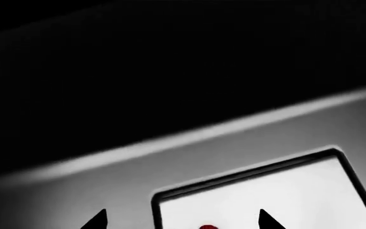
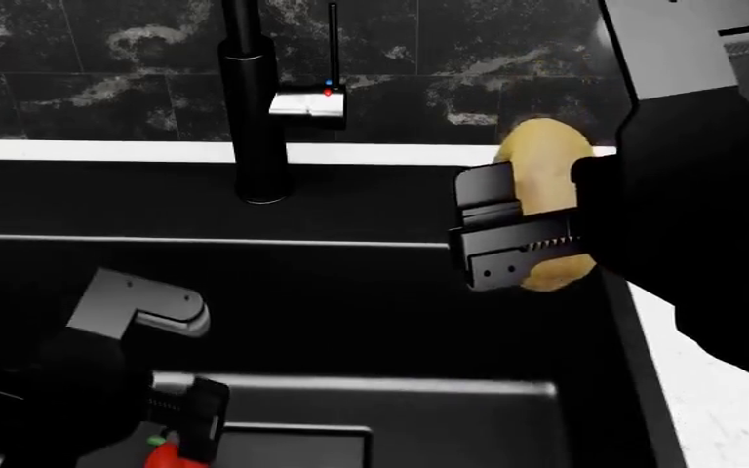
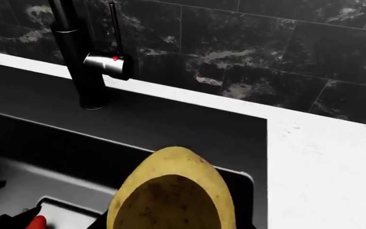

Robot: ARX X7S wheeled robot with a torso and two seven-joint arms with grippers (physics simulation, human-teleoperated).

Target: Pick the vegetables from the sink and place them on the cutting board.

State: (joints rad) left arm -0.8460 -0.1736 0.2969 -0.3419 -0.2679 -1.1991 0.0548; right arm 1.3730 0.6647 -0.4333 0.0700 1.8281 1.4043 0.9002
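My right gripper (image 2: 511,229) is shut on the tan-yellow speckled potato (image 2: 544,166) and holds it in the air over the right end of the black sink (image 2: 348,292). The potato fills the lower middle of the right wrist view (image 3: 170,191) and hides the jaws there. My left gripper (image 2: 190,429) is low inside the sink, open, its two black fingertips (image 1: 97,220) wide apart. The red bell pepper (image 2: 164,454) lies between them; only its top edge shows in the left wrist view (image 1: 208,226). The cutting board is out of view.
A tall black faucet (image 2: 251,97) with a side handle (image 2: 309,102) stands behind the sink. White counter (image 2: 726,390) runs along the sink's right side, with a dark marble wall (image 2: 479,58) behind. A framed rectangular recess (image 1: 266,191) lies in the sink floor.
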